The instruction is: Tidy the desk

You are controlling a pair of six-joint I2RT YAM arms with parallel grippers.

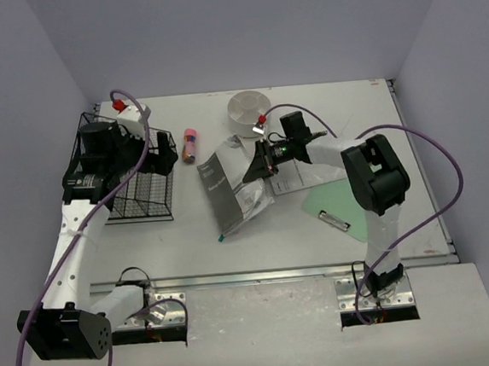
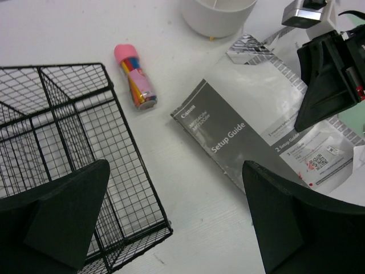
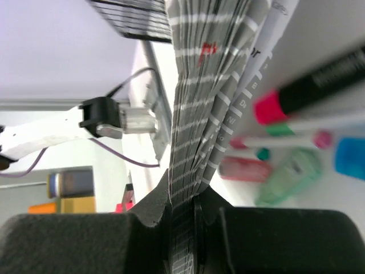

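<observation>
Here, mid-tidy on the off-white desk spread beneath both arms, the right gripper pinches a sheaf of grey striped leaflets while the left gripper hangs wide above the wire basket at left; next, likely, lifting the papers clear without spilling them

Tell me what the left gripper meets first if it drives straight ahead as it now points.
The left gripper would probably meet bare off-white desk first, between the black wire basket and the grey Setup Guide booklet; depth is unclear.
</observation>
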